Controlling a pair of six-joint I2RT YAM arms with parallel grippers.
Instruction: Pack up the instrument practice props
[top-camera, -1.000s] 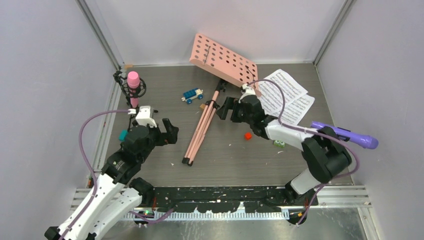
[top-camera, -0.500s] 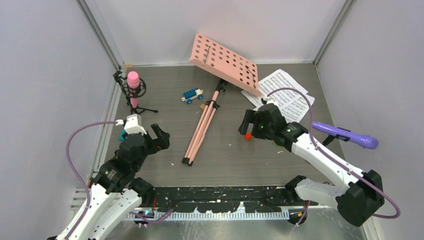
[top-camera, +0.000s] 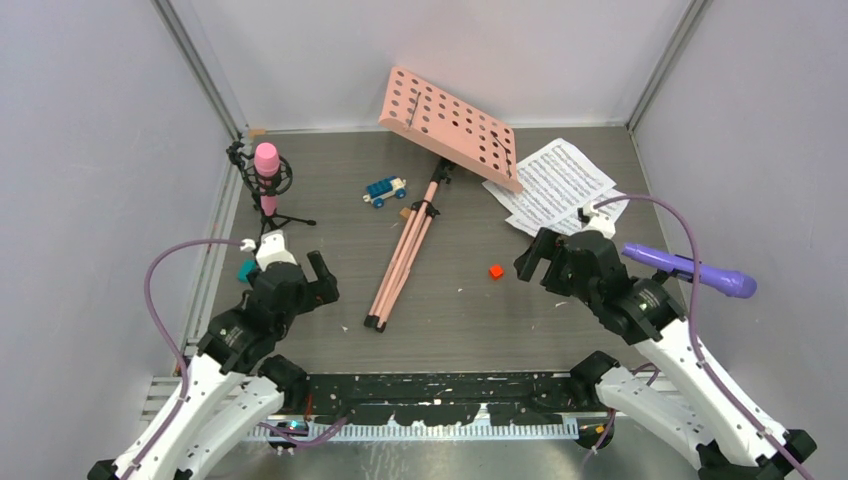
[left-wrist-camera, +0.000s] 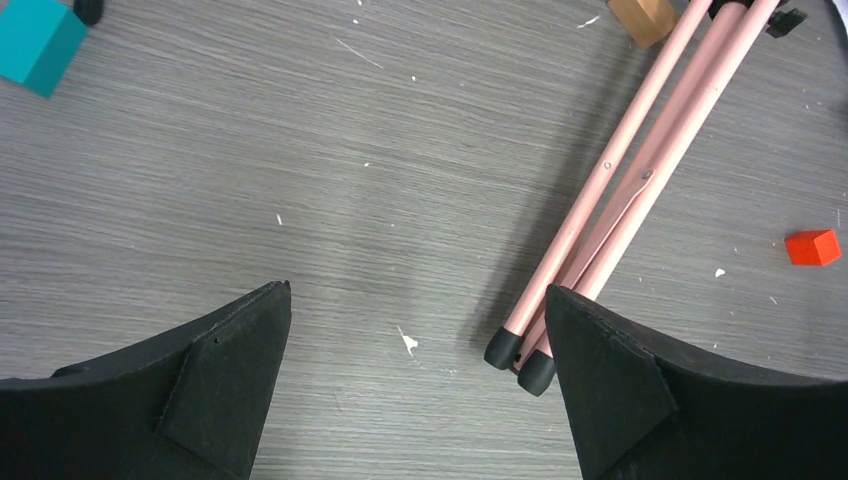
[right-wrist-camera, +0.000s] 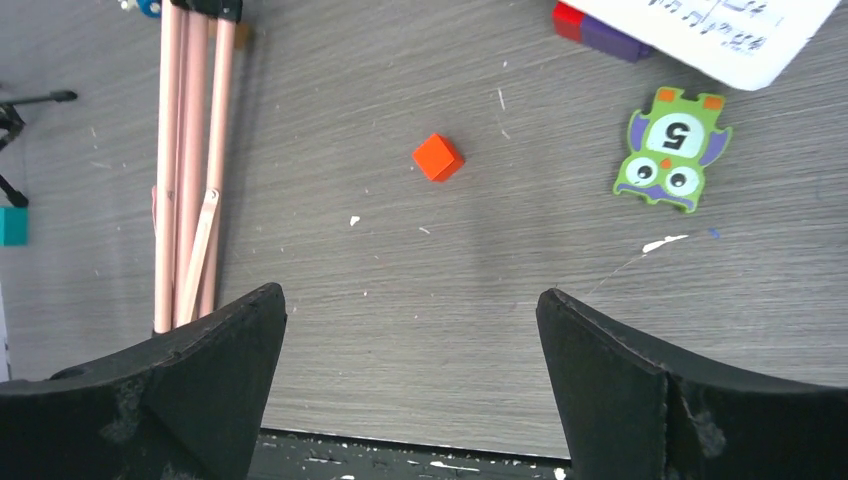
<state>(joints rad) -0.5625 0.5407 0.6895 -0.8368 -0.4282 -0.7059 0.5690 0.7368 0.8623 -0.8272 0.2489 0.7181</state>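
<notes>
Music rack: pink, perforated, tilted, by the far edge of the table at mid-width.
Tripod legs: folded together, running from the rack toward the near edge.
Sheet-music pages: white, flat, far right corner.
Pink microphone: upright in black mic mount, left edge.
Purple microphone: roughly level, right edge.
Blue toy car: just left of the legs' top.
Red block: between legs and right gripper.
Left gripper: jaws spread, beside teal block.
Right gripper: jaws spread.

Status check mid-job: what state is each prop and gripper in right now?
Music rack: tipped over, legs folded together.
Sheet-music pages: loose, flat on the table.
Pink microphone: upright in black mount.
Purple microphone: lying horizontal.
Left gripper: jaws open, empty.
Right gripper: jaws open, empty.
</notes>
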